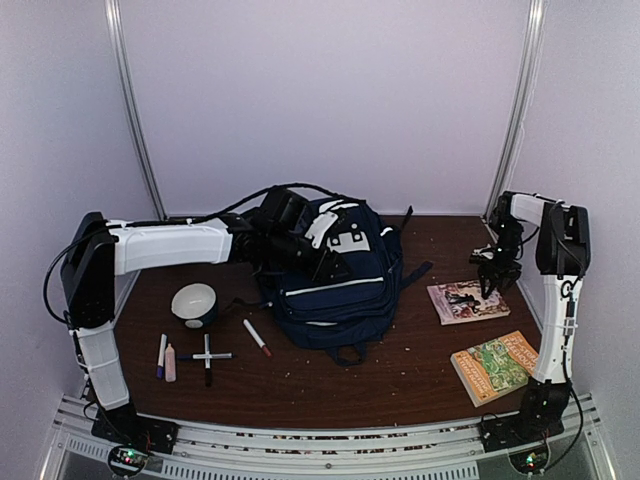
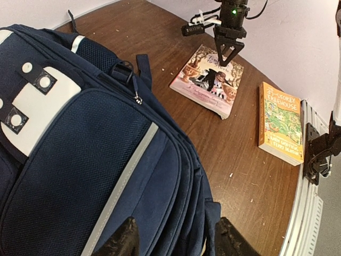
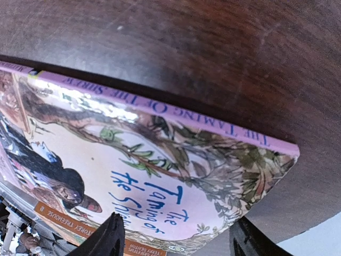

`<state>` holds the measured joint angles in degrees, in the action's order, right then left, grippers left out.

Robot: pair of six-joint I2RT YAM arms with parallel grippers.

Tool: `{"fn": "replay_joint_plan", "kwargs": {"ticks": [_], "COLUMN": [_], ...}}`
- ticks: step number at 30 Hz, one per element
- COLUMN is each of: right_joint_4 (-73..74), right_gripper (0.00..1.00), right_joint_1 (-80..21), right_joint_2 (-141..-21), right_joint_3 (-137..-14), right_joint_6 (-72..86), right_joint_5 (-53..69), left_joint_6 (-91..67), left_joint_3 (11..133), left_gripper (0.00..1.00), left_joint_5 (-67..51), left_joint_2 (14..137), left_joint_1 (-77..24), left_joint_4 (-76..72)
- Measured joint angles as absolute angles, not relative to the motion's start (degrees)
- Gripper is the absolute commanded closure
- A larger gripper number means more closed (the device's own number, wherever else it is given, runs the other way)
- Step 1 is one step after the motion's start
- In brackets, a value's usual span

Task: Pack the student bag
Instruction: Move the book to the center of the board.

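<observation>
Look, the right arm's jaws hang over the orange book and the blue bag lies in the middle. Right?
No. The right arm's jaws hang over the pink book, not the orange book, as the top view shows. The blue bag does lie in the middle.

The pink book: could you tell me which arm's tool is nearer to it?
Right. The right tool hangs open directly over the pink book; the left tool is across the table at the student bag.
</observation>
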<state>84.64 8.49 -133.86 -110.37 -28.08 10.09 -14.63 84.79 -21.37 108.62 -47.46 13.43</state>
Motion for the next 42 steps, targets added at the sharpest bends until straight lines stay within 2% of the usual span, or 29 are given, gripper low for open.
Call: {"fn": "replay_joint_plan", "kwargs": {"ticks": [12, 22, 27, 35, 42], "right_joint_4": [86.74, 85.91, 85.06, 82.32, 80.4], "right_gripper": [0.34, 0.34, 0.35, 0.36, 0.35], "right_joint_1": [3.92, -7.49, -11.92, -13.8, -13.89], "right_joint_2": [-134.32, -134.34, -133.82, -130.8, -127.98], "right_joint_3": [-111.28, -111.04, -108.92, -103.2, -100.49], "right_joint_6": [-30.3, -30.68, -31.14, -31.81, -31.77], "right_joint_5": [11.33, 9.54, 5.1, 2.0, 0.84], "left_joint_6": [-15.35, -16.16, -13.91, -9.21, -3.2], "left_joint_3": [84.75, 83.37, 80.62, 79.13, 82.54], "left_gripper": [0.49, 0.5, 0.51, 0.57, 0.52], "left_joint_5": [-21.37, -21.98, -26.39, -34.39, -33.8], "left_joint_2": [108.62, 108.62, 108.64, 109.23, 115.59], "left_joint_1": [-47.46, -48.34, -50.65, -54.0, -52.53], "left_joint_4": [13.43, 12.93, 13.13, 13.61, 20.29]}}
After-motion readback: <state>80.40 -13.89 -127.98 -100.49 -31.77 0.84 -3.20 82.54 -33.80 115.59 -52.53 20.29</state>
